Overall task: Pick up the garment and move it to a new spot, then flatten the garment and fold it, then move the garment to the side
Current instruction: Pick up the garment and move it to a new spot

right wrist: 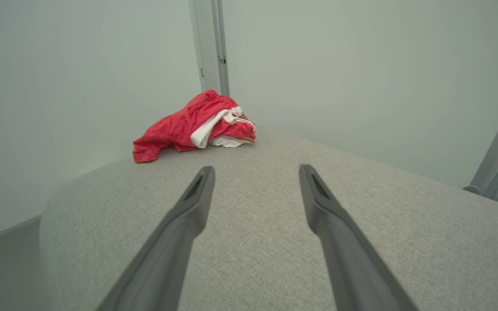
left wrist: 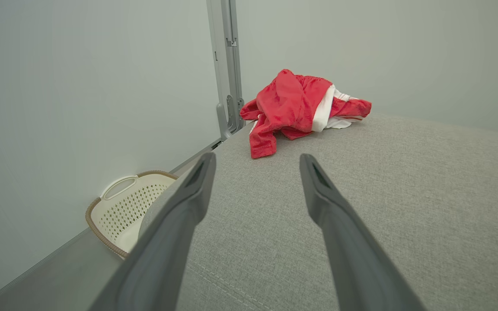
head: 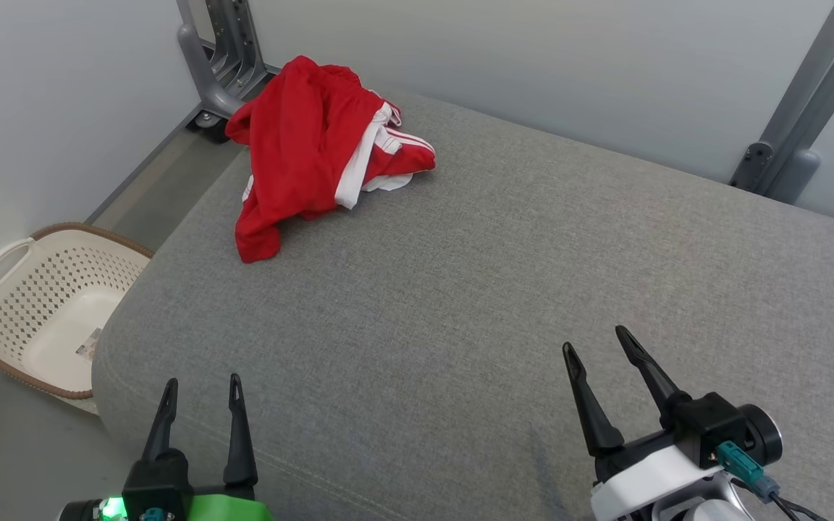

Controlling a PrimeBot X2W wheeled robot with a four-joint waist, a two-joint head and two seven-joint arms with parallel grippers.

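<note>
The red garment point(head: 301, 155) with white trim and stripes is seen bunched up in a heap in the upper left of the head view. It's parked on the far left corner of a big grey cushion point(head: 460, 289), with one red end trailing down toward the cushion's left edge. A bit of white lining and what looks like a drawstring are poking out on its right side. In the left wrist view the garment point(left wrist: 294, 108) sits at top centre, and in the right wrist view point(right wrist: 188, 125) it's up and to the left.

Nothing is gripped at the moment. The left claw point(head: 203, 380) is at the lower left of the head view and the right claw point(head: 595, 339) at the lower right. Both are spread wide, held over the near part of the cushion and well apart from the garment. The same wide gap is seen in the wrist views, for the left claw point(left wrist: 257, 156) and for the right claw point(right wrist: 256, 167).

A cream perforated laundry basket point(head: 48, 304) with a brown rim is set on the floor point(head: 11, 449) at the left edge, just beside the cushion. Inside it a small label or slip point(head: 88, 344) can be made out on the bottom, though whether it's stuck down or loose can't be told. Grey metal posts point(head: 221, 58) are stood against the pale wall behind.
</note>
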